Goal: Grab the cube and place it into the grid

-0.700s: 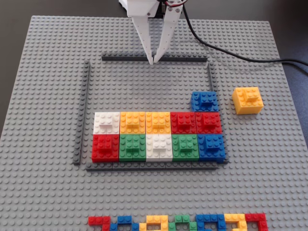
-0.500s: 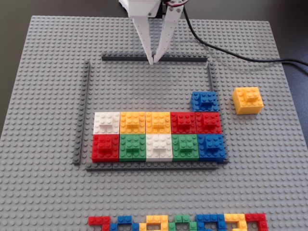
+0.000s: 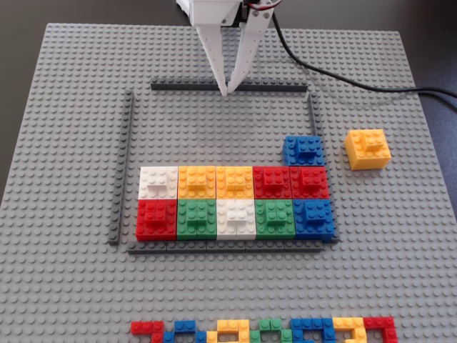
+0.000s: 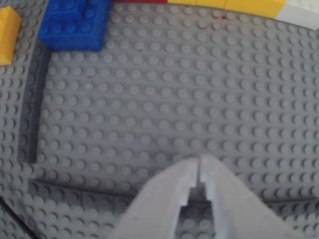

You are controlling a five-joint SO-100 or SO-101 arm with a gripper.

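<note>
grey studded baseplate (image 3: 64, 286), no readable writing, one yellow-orange cube (image 3: 368, 148) at right outside the grid (image 3: 127, 164), eleven cubes inside, white gripper (image 3: 227, 90) top centre, fingertips closed, empty

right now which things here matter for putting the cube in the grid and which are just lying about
Belong to the job:
- yellow-orange square LEGO cube
- grid of dark grey LEGO bars
- white two-finger gripper, fingertips together

Just lying about:
- flat multicoloured brick strip
- black cable
</note>
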